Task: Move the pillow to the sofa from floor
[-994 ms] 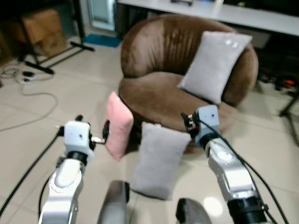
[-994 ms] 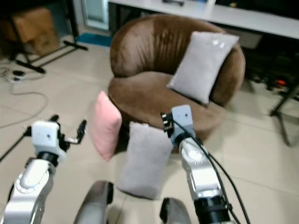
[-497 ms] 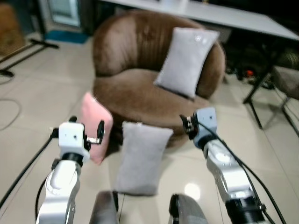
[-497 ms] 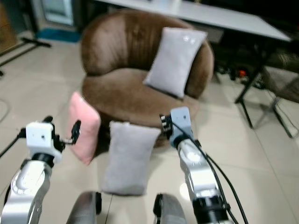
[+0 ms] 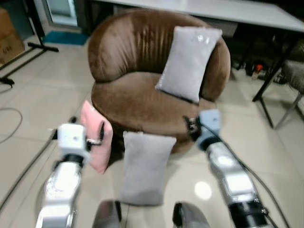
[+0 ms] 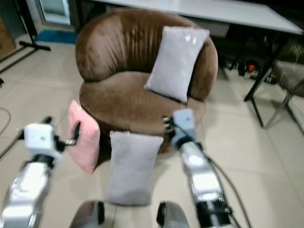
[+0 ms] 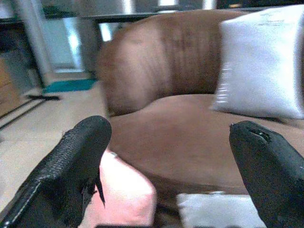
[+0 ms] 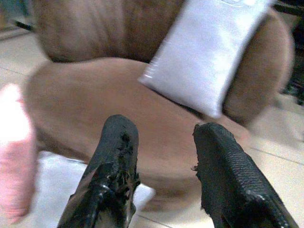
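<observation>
I see a grey pillow [image 5: 144,167] and a pink pillow [image 5: 96,135] on the floor, leaning on the brown sofa [image 5: 137,97]. Left hand [image 7: 171,166] wide open, right hand [image 8: 164,156] part open, both holding nothing, w/ sofa ahead.

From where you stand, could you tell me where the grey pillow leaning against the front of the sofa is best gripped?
Probably by its top edge, from above. The grey pillow stands upright on the floor against the brown sofa, so the top corners are free. The left gripper and right gripper hang open either side, one for each corner.
</observation>
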Motion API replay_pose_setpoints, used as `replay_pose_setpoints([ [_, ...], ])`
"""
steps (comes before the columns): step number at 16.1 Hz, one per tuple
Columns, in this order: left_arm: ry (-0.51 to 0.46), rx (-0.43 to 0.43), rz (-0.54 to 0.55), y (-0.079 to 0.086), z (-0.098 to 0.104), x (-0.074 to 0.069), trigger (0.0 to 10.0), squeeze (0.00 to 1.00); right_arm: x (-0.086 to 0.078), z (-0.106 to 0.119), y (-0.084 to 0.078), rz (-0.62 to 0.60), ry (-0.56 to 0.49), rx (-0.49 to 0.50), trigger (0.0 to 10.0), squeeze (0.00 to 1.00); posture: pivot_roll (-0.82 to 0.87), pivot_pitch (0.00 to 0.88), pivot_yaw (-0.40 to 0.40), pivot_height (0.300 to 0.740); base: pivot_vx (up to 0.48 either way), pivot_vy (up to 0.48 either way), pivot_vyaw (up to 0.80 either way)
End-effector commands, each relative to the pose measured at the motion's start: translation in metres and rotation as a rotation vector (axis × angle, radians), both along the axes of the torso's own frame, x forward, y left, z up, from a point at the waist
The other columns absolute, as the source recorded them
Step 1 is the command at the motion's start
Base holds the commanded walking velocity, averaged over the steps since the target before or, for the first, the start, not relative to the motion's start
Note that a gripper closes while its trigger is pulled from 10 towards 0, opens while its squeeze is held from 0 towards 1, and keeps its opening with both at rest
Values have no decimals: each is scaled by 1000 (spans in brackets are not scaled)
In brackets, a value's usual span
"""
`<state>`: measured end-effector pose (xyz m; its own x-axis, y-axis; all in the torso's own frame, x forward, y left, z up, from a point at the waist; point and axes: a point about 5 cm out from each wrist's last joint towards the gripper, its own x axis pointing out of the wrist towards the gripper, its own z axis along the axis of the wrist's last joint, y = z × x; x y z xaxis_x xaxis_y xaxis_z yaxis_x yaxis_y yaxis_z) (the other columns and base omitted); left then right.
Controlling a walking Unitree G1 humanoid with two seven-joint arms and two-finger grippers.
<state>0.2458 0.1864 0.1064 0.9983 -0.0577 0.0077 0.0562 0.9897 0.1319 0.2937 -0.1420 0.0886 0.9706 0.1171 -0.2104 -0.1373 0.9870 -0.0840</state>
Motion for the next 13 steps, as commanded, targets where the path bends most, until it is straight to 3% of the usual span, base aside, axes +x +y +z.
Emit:
replay_pose_setpoints([
  [1,0,16,11,5,1,1,10000,0,1,3,1,-5,-12,-8,10000,0,90,0,-67,632,281,0,0],
  [13,1,14,8,5,1,3,10000,0,4,6,1,-10,-29,6,10000,0,86,0,-65,632,299,0,0],
])
